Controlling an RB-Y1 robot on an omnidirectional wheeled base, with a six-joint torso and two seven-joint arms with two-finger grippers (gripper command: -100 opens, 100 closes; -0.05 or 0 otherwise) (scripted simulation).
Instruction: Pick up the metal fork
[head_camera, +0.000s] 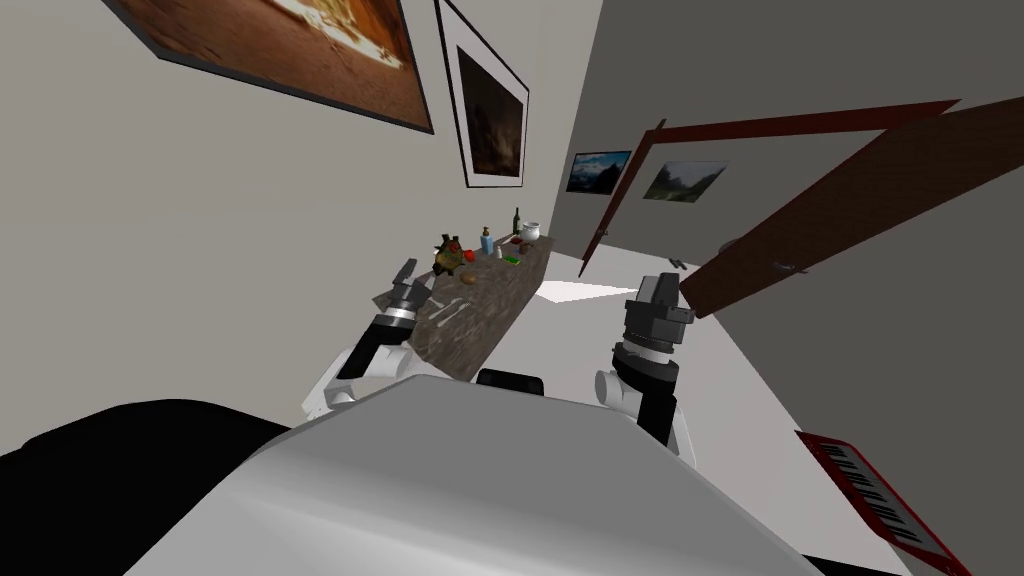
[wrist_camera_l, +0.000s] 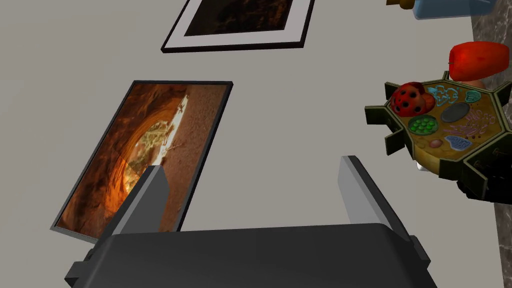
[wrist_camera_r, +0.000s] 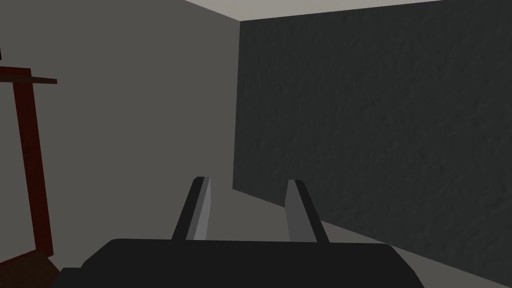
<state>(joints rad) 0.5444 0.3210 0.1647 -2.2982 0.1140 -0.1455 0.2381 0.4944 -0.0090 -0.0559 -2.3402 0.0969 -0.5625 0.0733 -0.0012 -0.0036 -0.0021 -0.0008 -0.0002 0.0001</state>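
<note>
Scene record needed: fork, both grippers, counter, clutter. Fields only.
counter: dark, marbled, along the wall on my left
fork: among pale cutlery lying on the counter; cannot tell which piece it is
left gripper: jaws open, empty, at the counter's wall side near the cutlery
right gripper: jaws apart, empty, off the counter
clutter: cell model, red object, blue bottle, farther along the counter

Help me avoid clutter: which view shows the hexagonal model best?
The left wrist view: the hexagonal model is large, its coloured parts clear, ahead of the open left gripper. The head view shows it small on the counter. The right wrist camera faces walls.
</note>
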